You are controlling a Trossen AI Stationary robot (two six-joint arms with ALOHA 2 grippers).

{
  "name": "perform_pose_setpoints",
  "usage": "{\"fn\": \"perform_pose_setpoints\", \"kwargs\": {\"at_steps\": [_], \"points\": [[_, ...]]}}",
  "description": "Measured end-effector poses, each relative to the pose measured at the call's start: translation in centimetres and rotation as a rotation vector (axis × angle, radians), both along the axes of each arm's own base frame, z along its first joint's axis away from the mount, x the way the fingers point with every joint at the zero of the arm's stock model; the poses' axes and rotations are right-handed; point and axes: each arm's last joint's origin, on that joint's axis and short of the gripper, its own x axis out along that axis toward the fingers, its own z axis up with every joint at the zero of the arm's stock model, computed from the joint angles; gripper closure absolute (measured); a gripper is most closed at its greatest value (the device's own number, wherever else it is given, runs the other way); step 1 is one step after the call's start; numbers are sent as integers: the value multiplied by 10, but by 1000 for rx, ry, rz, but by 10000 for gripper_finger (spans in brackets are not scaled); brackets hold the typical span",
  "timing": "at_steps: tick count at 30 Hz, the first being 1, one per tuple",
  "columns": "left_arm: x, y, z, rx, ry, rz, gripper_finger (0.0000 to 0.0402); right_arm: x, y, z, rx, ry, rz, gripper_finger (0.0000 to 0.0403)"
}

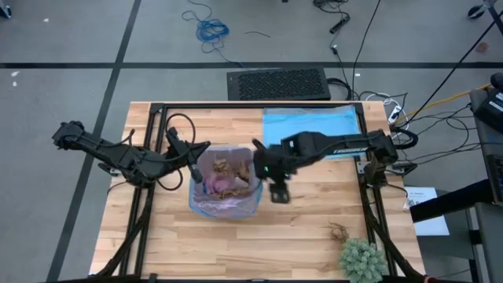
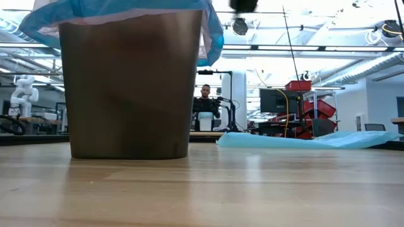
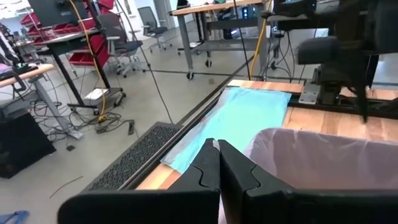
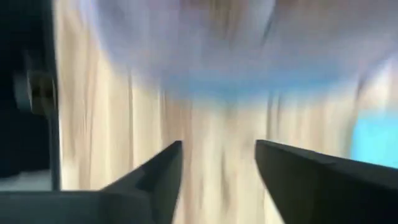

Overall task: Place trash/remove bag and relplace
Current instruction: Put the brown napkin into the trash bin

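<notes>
A brown bin stands at the table's middle, lined with the lavender-pink bag, whose edge drapes over the rim together with blue plastic. Brown paper trash lies inside it. My left gripper is shut at the bin's left rim; in its wrist view the shut fingers sit beside the bag's rim. My right gripper hangs open just right of the bin, pointing down at the bare table, with nothing between its fingers. My left gripper is shut right at the bag's left rim, but I cannot tell whether it touches the plastic; nothing shows between its fingers.
A flat light blue plastic bag lies at the table's far right. A green spiky plant and a small brown wad sit near the front right corner. A person sits far behind the table.
</notes>
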Motion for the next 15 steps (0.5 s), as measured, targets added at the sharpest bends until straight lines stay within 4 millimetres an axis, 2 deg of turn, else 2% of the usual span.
{"fn": "perform_pose_setpoints", "kwargs": {"at_steps": [3,6,7,11,15], "points": [[0,0,0,-1,-1,0,402,-15,14,-11,-12,165,-23,294],[0,0,0,-1,-1,-1,402,-25,31,-21,-29,258,-24,373],[0,0,0,-1,-1,0,402,-27,37,-24,-33,274,-24,387],[0,0,0,0,1,-1,402,-39,61,-39,-38,346,-55,394],[0,0,-1,2,6,-1,402,-63,80,-54,-66,428,-124,401]]}}
